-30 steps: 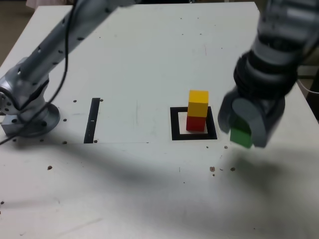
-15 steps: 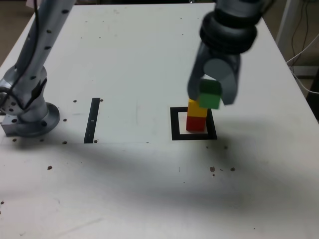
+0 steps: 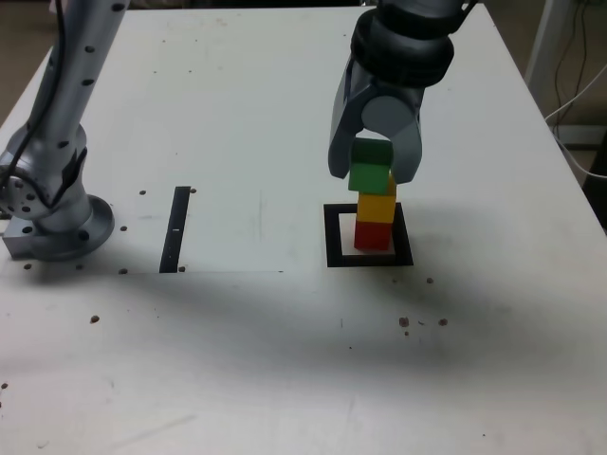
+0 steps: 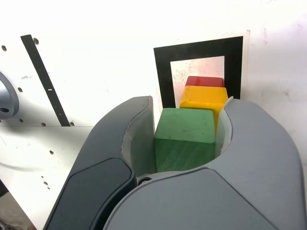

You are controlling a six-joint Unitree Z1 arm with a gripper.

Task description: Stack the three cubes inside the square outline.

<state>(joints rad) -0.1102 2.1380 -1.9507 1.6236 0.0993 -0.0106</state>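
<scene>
My gripper (image 3: 372, 163) has the green cube (image 3: 370, 166) pinched between its fingers (image 4: 141, 139), one on each side of it. In the exterior view I hold it up at the top of the little column, where it overlaps the upper part of the yellow cube (image 3: 377, 208); whether green and yellow touch, I cannot tell. The yellow cube sits on the red cube (image 3: 373, 236), and the red one stands inside the black square outline (image 3: 333, 248), toward the right part of its white middle in the exterior view. Well off to that view's left, the thin black strip (image 3: 174, 230) lies flat on the white table (image 3: 237, 379), between the outline and my arm's round base (image 3: 71, 239).
</scene>
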